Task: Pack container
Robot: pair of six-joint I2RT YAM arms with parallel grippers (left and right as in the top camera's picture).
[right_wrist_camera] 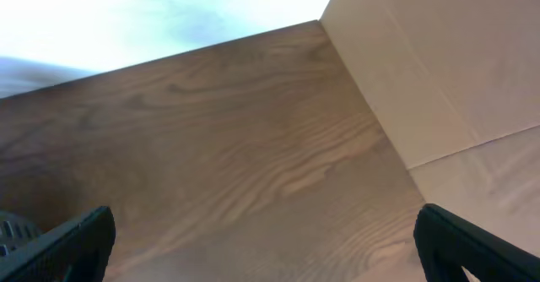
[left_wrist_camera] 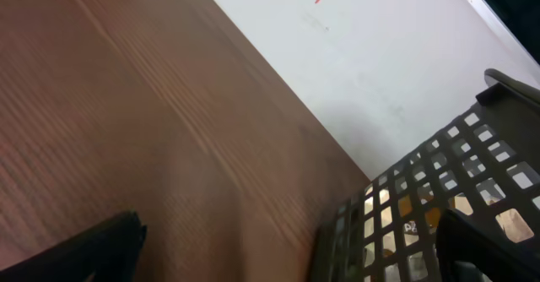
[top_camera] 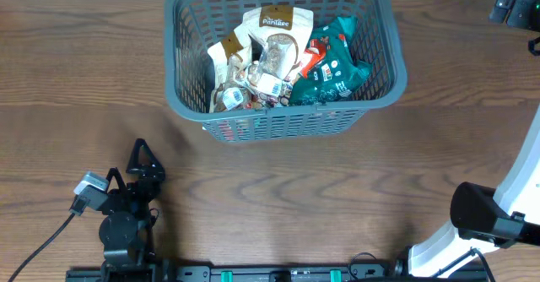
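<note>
The container (top_camera: pixel 278 113), a dark grey lattice basket, stands at the back centre of the wooden table. It holds several packets: white and brown ones (top_camera: pixel 274 41) and a teal one (top_camera: pixel 337 62). My left gripper (top_camera: pixel 140 154) hovers above the table at the front left, well short of the basket, and is open and empty. In the left wrist view the left gripper (left_wrist_camera: pixel 283 257) shows wide-set fingertips (left_wrist_camera: pixel 84 252), with the container's wall (left_wrist_camera: pixel 422 189) at the right. The right gripper (right_wrist_camera: pixel 268 248) is open over bare wood, holding nothing. It is out of the overhead view.
The right arm's base (top_camera: pixel 481 214) sits at the front right, its white link running off the right edge. A dark object (top_camera: pixel 516 3) is at the back right corner. The right wrist view shows the table's far corner beside a beige surface (right_wrist_camera: pixel 456 71).
</note>
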